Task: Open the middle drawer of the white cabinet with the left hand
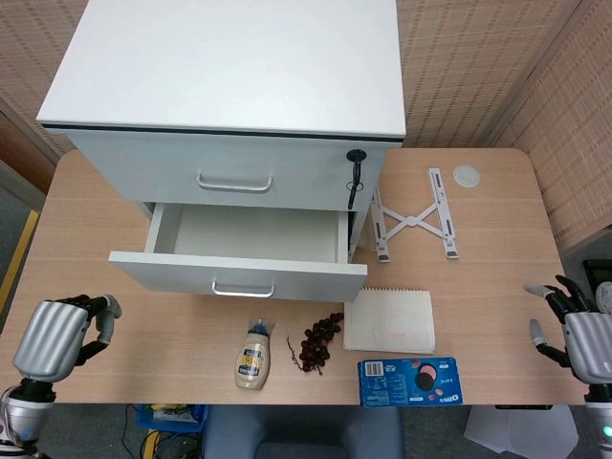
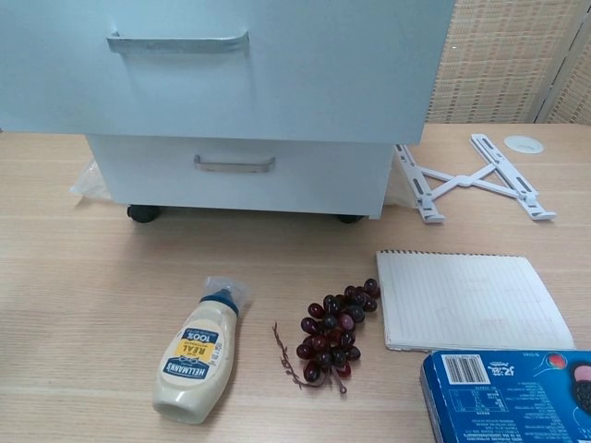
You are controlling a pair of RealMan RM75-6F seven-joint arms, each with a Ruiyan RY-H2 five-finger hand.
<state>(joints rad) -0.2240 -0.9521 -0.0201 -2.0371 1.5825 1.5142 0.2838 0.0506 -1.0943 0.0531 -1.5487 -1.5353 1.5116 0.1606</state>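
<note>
The white cabinet stands at the back of the table. Its middle drawer is pulled out and its inside is empty; the handle faces me. In the chest view the drawer front fills the top, above the closed bottom drawer. My left hand is at the table's front left corner, well clear of the drawer, holding nothing, fingers loosely bent. My right hand hovers at the front right edge with fingers spread and empty. Neither hand shows in the chest view.
A mayonnaise bottle, a bunch of grapes, a white notebook and a blue cookie box lie in front of the drawer. A white folding stand and a small disc lie right of the cabinet. A black key hangs from the top drawer's lock.
</note>
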